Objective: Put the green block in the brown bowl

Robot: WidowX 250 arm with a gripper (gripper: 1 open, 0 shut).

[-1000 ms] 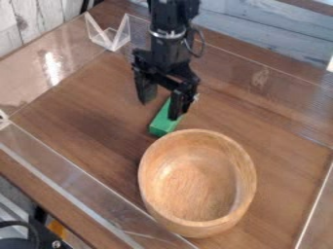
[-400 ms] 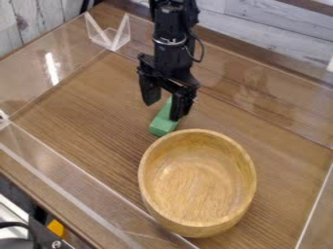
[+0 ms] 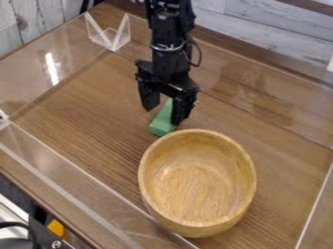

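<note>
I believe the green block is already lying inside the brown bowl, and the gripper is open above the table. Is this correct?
Not quite: the green block is not in the brown bowl; the camera view shows it on the table, just beyond the bowl's rim. The gripper is indeed open above the table.

wooden bowl (image 3: 198, 185), prob. smooth, wood-look tabletop (image 3: 81, 112) w/ grain

the tool (image 3: 166, 105) has come lower over the block (image 3: 163, 120).
</note>
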